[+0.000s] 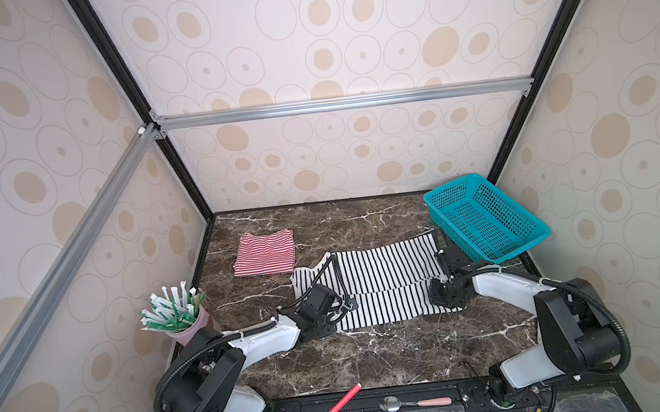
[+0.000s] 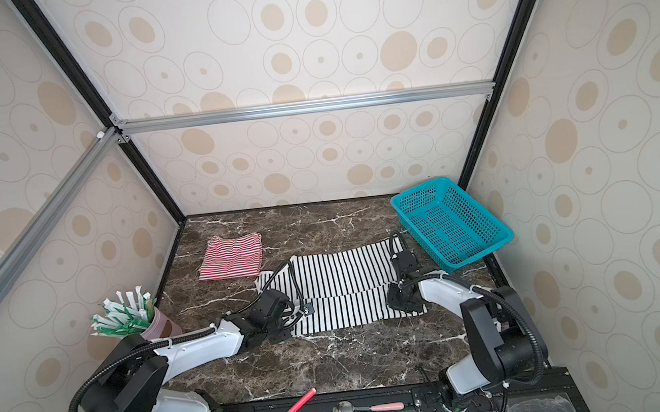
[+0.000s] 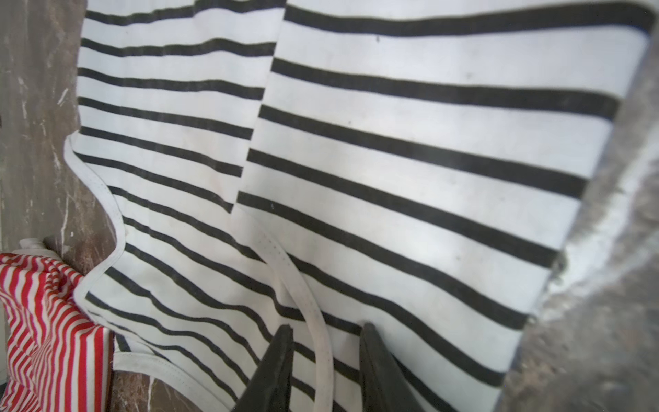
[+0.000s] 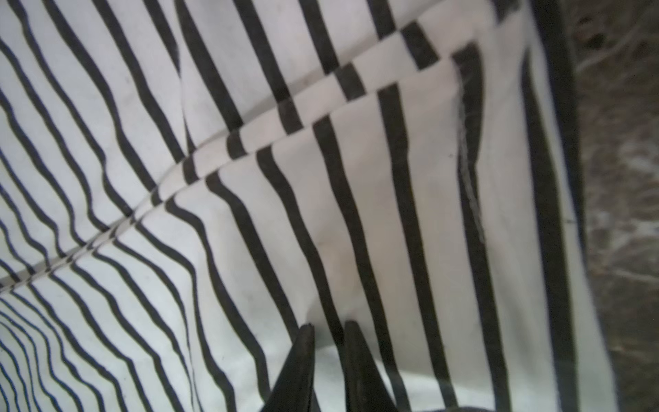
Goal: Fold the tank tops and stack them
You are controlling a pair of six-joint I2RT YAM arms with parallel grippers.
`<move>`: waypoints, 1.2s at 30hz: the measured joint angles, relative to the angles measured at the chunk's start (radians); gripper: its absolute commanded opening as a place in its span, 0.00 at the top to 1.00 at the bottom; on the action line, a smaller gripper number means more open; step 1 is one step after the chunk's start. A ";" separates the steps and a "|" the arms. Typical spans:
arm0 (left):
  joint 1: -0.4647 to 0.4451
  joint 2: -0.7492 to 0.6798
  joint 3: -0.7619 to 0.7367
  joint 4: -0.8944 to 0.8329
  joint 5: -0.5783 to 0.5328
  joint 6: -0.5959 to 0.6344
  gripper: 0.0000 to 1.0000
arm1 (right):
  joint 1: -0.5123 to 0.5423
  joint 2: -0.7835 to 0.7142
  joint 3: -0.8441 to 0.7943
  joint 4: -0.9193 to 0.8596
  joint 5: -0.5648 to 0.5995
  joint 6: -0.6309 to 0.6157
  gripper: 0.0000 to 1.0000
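Note:
The red-and-white tank top [image 1: 264, 253] [image 2: 231, 257] lies folded at the back left of the marble table, its corner showing in the left wrist view [image 3: 42, 321]. The black-and-white tank top [image 1: 382, 281] [image 2: 345, 285] lies spread across the middle, its near strip doubled over. My left gripper [image 1: 347, 305] [image 3: 326, 326] rests on its left end, jaws apart astride the white trim strap [image 3: 313, 306]. My right gripper [image 1: 435, 290] [image 4: 330, 324] is at the right end, its jaws slightly apart over the striped cloth [image 4: 285, 178].
A teal mesh basket [image 1: 484, 216] sits tilted at the back right, close behind the right arm. A pink cup of wrapped sticks [image 1: 176, 311] stands at the left edge. A red pen [image 1: 340, 402] and a spoon [image 1: 416, 403] lie on the front rail.

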 measured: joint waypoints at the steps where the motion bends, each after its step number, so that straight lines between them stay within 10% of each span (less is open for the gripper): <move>1: 0.000 -0.015 -0.006 -0.020 0.012 0.005 0.68 | 0.015 -0.018 -0.013 -0.019 0.002 0.006 0.81; 27: 0.011 -0.279 -0.093 -0.325 0.051 0.085 0.66 | 0.253 -0.140 -0.007 -0.248 0.004 0.098 0.78; 36: 0.013 -0.074 0.082 -0.222 0.059 0.053 0.67 | 0.226 -0.004 0.139 -0.217 0.079 0.084 0.78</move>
